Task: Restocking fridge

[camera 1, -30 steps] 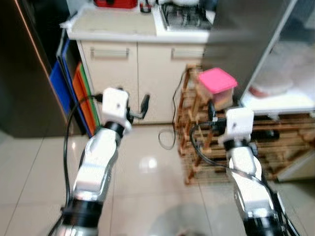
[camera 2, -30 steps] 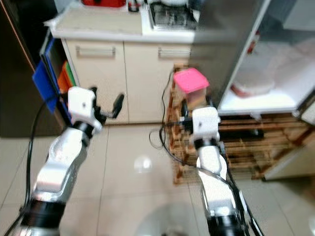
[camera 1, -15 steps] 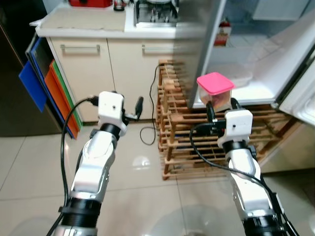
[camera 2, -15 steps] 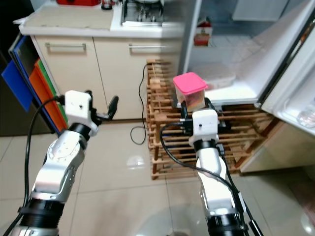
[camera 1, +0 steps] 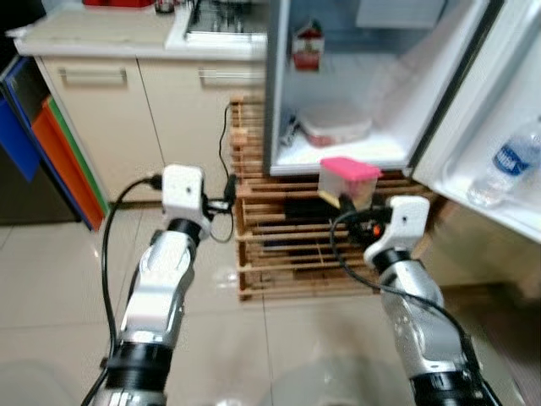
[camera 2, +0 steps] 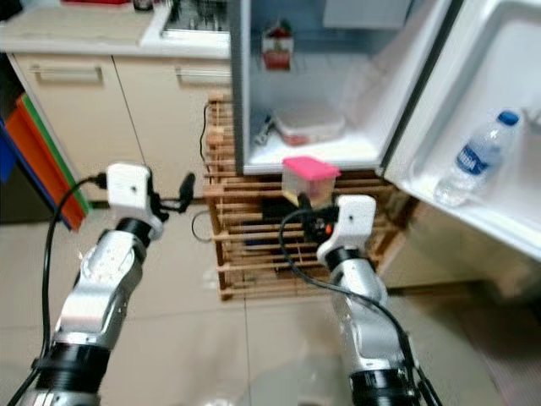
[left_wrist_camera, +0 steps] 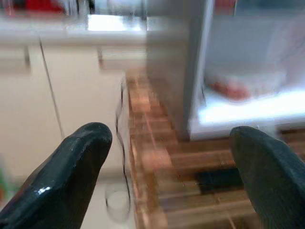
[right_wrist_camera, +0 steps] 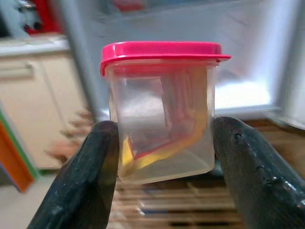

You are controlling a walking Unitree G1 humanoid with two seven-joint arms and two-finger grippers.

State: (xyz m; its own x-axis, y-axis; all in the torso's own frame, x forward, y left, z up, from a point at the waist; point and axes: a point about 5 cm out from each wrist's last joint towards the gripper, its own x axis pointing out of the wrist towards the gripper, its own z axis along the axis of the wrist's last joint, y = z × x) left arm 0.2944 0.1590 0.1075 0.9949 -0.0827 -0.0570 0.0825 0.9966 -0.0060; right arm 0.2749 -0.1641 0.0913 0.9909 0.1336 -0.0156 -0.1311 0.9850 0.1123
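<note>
My right gripper (right_wrist_camera: 162,148) is shut on a clear plastic container with a pink lid (camera 1: 348,179), held upright in front of the open fridge (camera 1: 355,85). Something red and yellow lies inside the container (right_wrist_camera: 164,124). On the fridge's bottom shelf (camera 1: 338,152) sits a flat lidded container (camera 1: 336,128), and a red-and-white carton (camera 1: 308,46) stands on the shelf above. My left gripper (left_wrist_camera: 171,157) is open and empty, held out to the left of the fridge, over the wooden rack's left end (camera 1: 232,182).
A wooden slatted rack (camera 1: 279,245) stands under the fridge. The open fridge door (camera 1: 499,144) on the right holds a water bottle (camera 1: 505,162). Cream cabinets (camera 1: 127,101) with a counter and hob stand to the left, with orange and blue boards (camera 1: 42,144) beside them. The floor is tiled.
The camera has swung to the right and the fridge interior and its door now face me. Both grippers have dropped a little and turned, and the pink-lidded container is still held.
</note>
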